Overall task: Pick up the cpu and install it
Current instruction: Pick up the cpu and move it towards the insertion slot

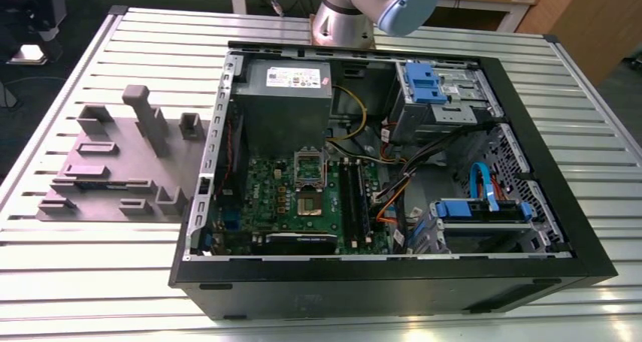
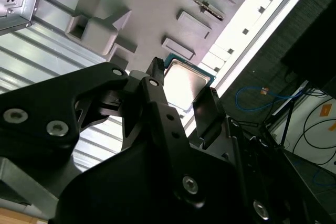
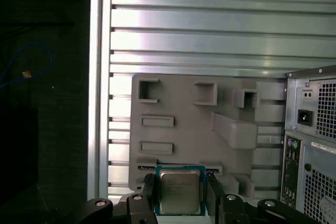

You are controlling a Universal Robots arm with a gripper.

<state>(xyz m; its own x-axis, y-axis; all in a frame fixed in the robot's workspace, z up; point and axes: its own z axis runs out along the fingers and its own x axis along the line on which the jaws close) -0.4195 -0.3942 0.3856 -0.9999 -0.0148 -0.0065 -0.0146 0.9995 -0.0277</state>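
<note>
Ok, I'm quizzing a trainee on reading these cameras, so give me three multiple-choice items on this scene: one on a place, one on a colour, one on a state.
1. Where is the cpu?
A. on the floor
B. between the fingers of the hand
C. in a box

2. What colour are the drive brackets in the case?
A. red
B. yellow
C. blue

3. How is the case?
A. open, board exposed
B. closed by a panel
C. upside down

Answers:
1 B: both wrist views show the fingers gripping it on two sides, above the grey tray.
2 C: the exterior view shows them bright blue.
3 A: the exterior view looks straight in at the green board.
</note>
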